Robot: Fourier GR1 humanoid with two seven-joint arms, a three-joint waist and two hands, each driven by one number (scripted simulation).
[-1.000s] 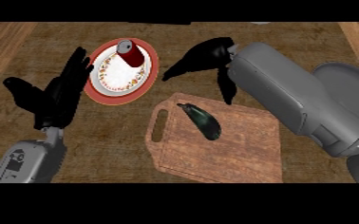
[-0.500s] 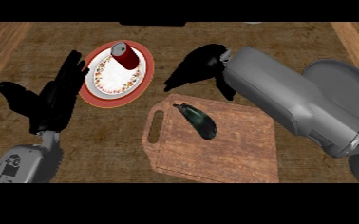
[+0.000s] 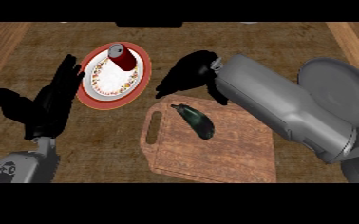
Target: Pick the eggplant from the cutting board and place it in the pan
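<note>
Eggplant (image 3: 196, 121) is lying on the board (image 3: 228, 157), up near the top-left end just right of the handle slot, stem pointing up-left, and nothing is touching it. Right hand (image 3: 188, 71) hangs just past the board's top edge, fingers loose and spread toward the lower left, thumb dangling down by the board's edge, so it's released and holding nothing. My read is that it's parked like that to come in over the eggplant and wrap across the narrow body rather than along its length, since the thing lies diagonal and the forearm comes in from the right. Left hand (image 3: 51, 102) is just resting at the left side, fingers straight and up, well out of the way. Next to it sits a plate (image 3: 104, 81) with a red can (image 3: 121, 58) on it, close enough to the right hand's fingertips that a sloppy reach could bump it. Honestly can only pick out part of the pan in this view, grey and round behind the right arm, so the carry direction is likely to the right. Grab hasn't happened yet.
</note>
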